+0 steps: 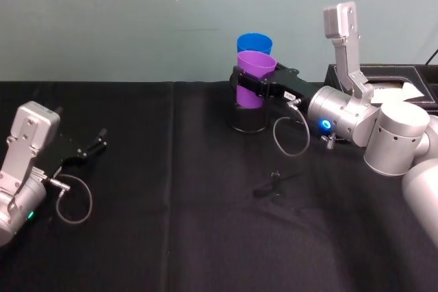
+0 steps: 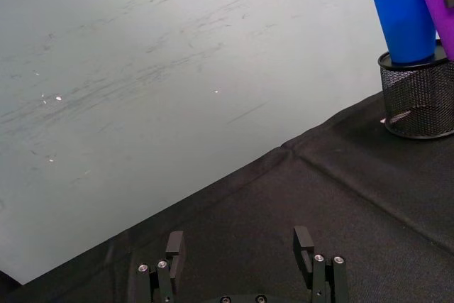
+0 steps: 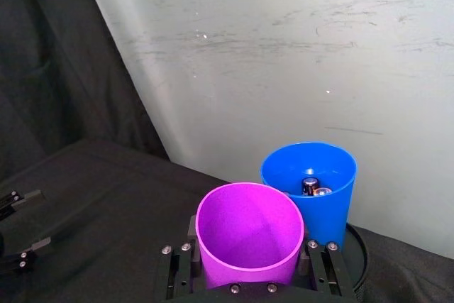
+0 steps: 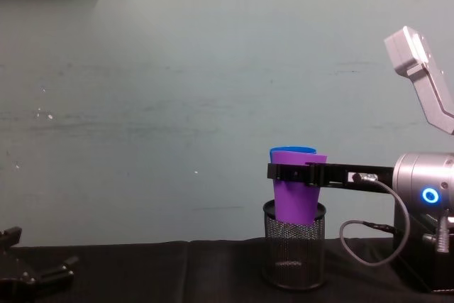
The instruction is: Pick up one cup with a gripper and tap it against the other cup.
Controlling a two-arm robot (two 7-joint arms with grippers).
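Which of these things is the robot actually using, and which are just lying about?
In use:
- purple cup, clamped in the right gripper
- blue cup, the one to be tapped

Lying about:
- mesh pen holder, with the blue cup standing on top of it
- batteries inside the blue cup
- left gripper, open, idle at the table's left
- small black object on the cloth

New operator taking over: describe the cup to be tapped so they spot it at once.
Near the back wall on the black-clothed table stands a black wire-mesh holder. The blue cup sits on top of it, on the wall side. Unlike the purple cup clamped in the right gripper just in front, it is ungripped and holds what look like batteries.
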